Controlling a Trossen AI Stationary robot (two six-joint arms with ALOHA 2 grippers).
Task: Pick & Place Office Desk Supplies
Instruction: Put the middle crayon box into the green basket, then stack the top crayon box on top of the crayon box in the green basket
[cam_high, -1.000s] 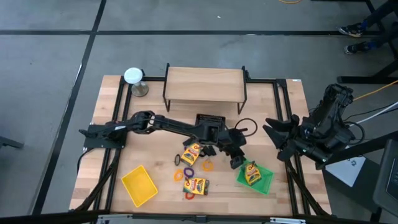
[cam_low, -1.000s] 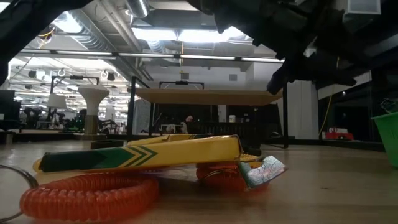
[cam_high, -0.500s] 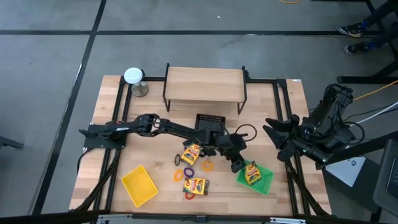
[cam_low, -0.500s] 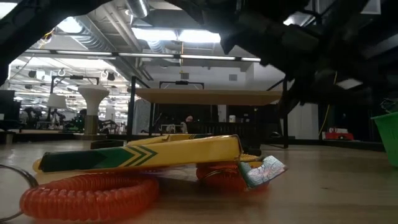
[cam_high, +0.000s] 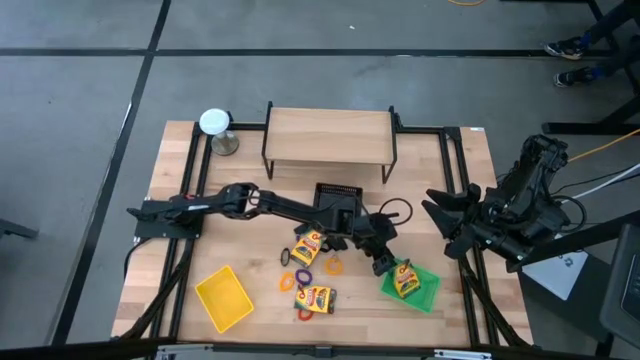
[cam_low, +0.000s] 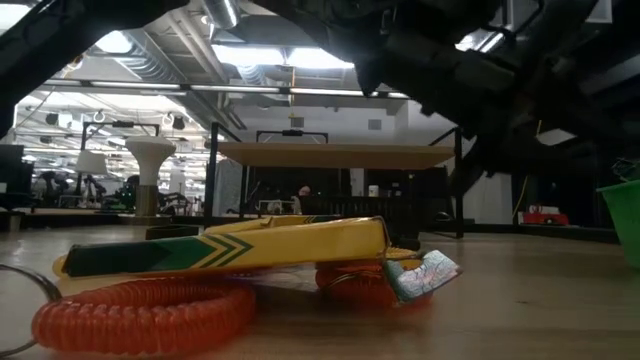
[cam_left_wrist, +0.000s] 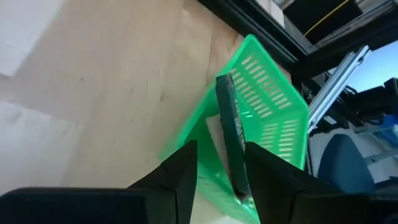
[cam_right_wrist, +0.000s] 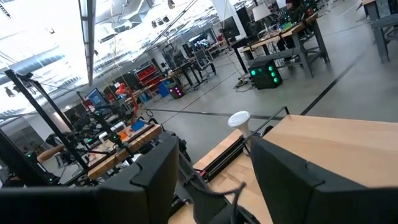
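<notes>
**Entry: left arm, one item arriving at the green slotted plastic tray (cam_left_wrist: 273, 106)**
My left gripper (cam_left_wrist: 219, 158) has edged closer and now hangs over the tray, clamped on a yellow printed flat pack (cam_left_wrist: 227, 118); release seems next. Yellow printed flat packs: three, the held one (cam_high: 405, 281) over the tray, two (cam_high: 307, 248) (cam_high: 318, 298) beside it. My right gripper (cam_right_wrist: 214, 162) waits apart, beyond the tray.

green slotted tray (cam_left_wrist: 273, 106), yellow tray (cam_high: 223, 297), red-green printed yellow packs (cam_high: 317, 298)
</notes>
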